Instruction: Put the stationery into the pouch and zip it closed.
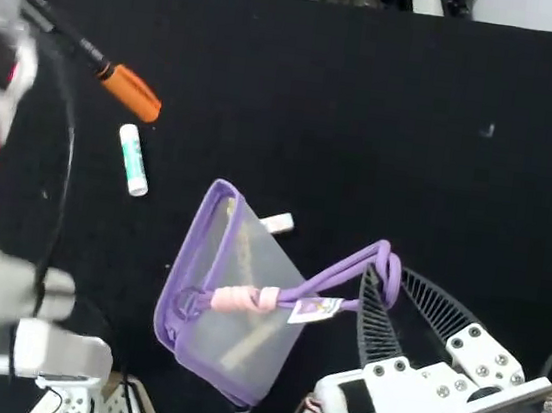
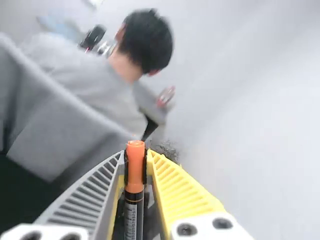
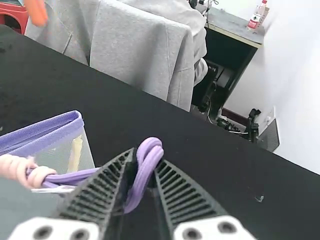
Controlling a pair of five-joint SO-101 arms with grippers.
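Purple-trimmed translucent pouch (image 1: 221, 260); right claw (image 3: 145, 156) clamped on its cord (image 1: 344, 270), left claw (image 2: 135, 152) clamped on orange marker (image 2: 134, 180).

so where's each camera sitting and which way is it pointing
high view: fixed above the table, looking down on the pouch, glue stick and both arms.
left wrist view: on the left wrist, aimed into the room over the left hand, shut on the orange-capped marker.
right wrist view: on the right wrist, looking across the table over the right hand, shut on the pouch's purple cord.
shared: high and right wrist views both show pouch and cord.
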